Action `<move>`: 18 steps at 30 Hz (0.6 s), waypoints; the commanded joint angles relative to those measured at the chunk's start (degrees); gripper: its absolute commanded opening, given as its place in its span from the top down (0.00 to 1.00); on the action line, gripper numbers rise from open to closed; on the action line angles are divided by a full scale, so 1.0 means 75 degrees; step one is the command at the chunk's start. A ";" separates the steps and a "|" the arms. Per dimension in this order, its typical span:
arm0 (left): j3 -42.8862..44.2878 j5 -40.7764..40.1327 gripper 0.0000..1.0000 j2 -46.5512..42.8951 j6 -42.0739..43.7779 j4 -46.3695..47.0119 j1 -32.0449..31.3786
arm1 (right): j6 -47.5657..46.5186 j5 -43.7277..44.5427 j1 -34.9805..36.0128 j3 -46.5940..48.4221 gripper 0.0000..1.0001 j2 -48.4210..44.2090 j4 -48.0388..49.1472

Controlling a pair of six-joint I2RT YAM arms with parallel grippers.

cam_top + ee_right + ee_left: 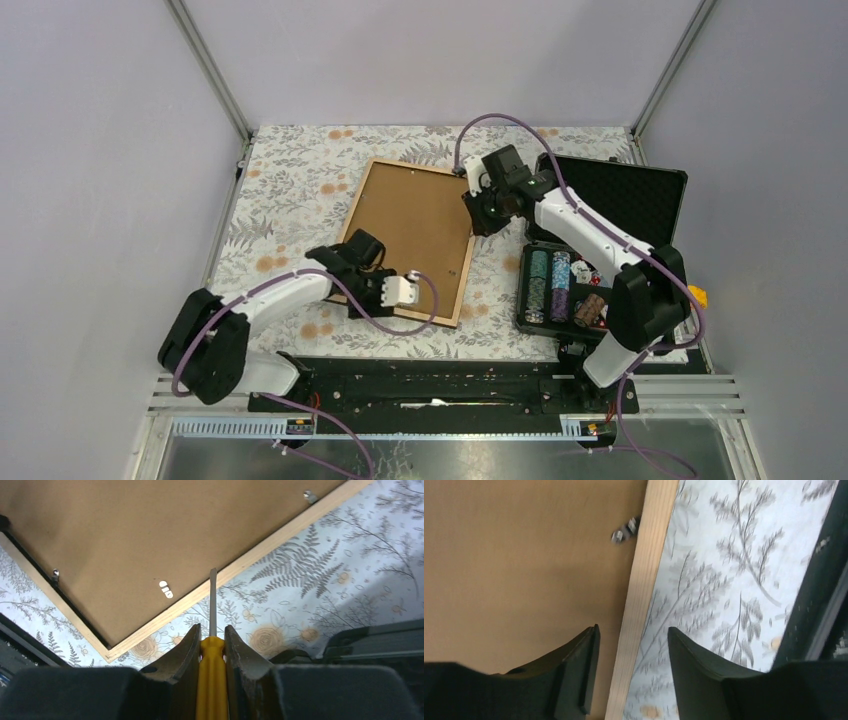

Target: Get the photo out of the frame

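We pinch the screwdriver [212, 680] in right fingers [182, 667]; left fingers [574, 675] spread, so the unheld frame [150, 530] may slide when we pry.

Pale-walled booth around a fern-print worktop.
Plain grey-lilac walls [90, 150] close three sides, joined by slanting aluminium uprights [210, 72]; the worktop [290, 190] wears a white cloth [400, 140] of grey ferns and orange blossoms, evenly lit, with a black rail [430, 385] along its near edge.

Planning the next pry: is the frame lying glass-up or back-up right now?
Back-up: the frame shows only its brown fibreboard back inside the light wood edge, a metal tab on it. No glass visible.
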 commanded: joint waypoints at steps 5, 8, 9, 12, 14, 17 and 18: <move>0.1486 0.1559 0.32 -0.0409 -0.1064 -0.0447 0.0533 | -0.0265 0.0257 -0.0314 0.0599 1.00 -0.0217 0.0021; 0.1438 0.1739 0.31 -0.0297 -0.2158 0.0697 0.0491 | -0.0385 0.0693 -0.0323 0.0986 1.00 0.0175 0.0075; 0.1348 0.1696 0.30 -0.0290 -0.2354 0.1212 0.0444 | -0.0423 0.0819 -0.0321 0.1110 1.00 0.0308 0.0083; 0.1087 0.1594 0.27 -0.0185 -0.2435 0.1810 0.0155 | -0.0497 0.0974 -0.0319 0.1379 1.00 0.0600 0.0094; 0.1064 0.1515 0.21 0.0105 -0.2422 0.1894 -0.0178 | -0.0529 0.1000 -0.0314 0.1513 1.00 0.0784 0.0103; 0.1011 0.1131 0.11 0.0529 -0.2473 0.2037 -0.0854 | -0.0637 0.1114 -0.0323 0.1688 1.00 0.1032 0.0099; 0.0927 0.0953 0.09 0.0627 -0.2583 0.2243 -0.1040 | -0.0664 0.1180 -0.0316 0.1748 1.00 0.1116 0.0094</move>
